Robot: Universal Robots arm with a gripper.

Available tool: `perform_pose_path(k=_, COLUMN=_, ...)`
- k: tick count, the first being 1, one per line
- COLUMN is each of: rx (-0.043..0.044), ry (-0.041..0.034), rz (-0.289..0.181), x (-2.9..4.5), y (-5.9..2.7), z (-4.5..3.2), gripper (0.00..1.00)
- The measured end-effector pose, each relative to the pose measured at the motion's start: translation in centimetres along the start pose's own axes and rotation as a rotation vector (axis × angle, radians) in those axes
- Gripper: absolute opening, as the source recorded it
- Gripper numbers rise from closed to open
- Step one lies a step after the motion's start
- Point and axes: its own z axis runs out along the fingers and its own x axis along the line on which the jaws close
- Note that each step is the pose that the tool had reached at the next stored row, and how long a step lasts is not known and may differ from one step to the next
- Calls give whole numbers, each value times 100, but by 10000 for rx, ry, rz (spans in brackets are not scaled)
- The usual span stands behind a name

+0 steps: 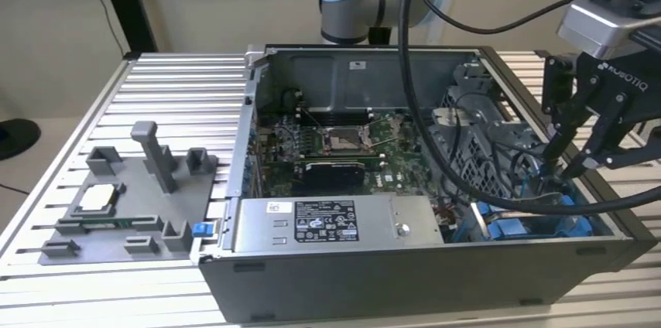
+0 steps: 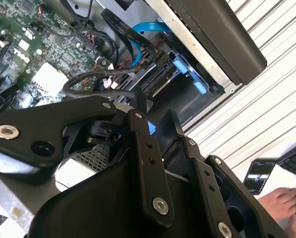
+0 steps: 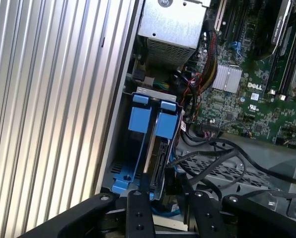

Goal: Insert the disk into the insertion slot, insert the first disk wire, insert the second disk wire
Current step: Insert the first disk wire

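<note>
Computer case [image 1: 413, 281], lid off, sits on a ribbed metal table [image 1: 176, 88]. The gripper [image 1: 577, 164] reaches down into its near corner on the exterior view's right. In the first wrist view the disk [image 3: 160, 158] stands on edge in the insertion slot [image 3: 122, 182], its blue carrier tab just beside a second blue tab. The fingers [image 3: 134, 208] are drawn narrow, and as far as I can make out they pinch a black cable plug [image 3: 174, 184] right by the disk's end. The grey box with the sticker [image 1: 330, 223] lies to the exterior view's left of the slot.
</note>
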Motion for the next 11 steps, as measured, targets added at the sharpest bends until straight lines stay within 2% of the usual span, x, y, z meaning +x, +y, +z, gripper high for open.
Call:
perform_pose_path(k=4, rx=8, ry=-9, rz=-11, x=71, y=32, z=4, gripper=100)
perform_pose_path(k=7, rx=70, ry=-15, rz=-19, x=62, y=97, z=20, gripper=100)
perform_pose_path(k=11, rx=106, ry=-22, rz=-18, x=56, y=116, z=30, gripper=100)
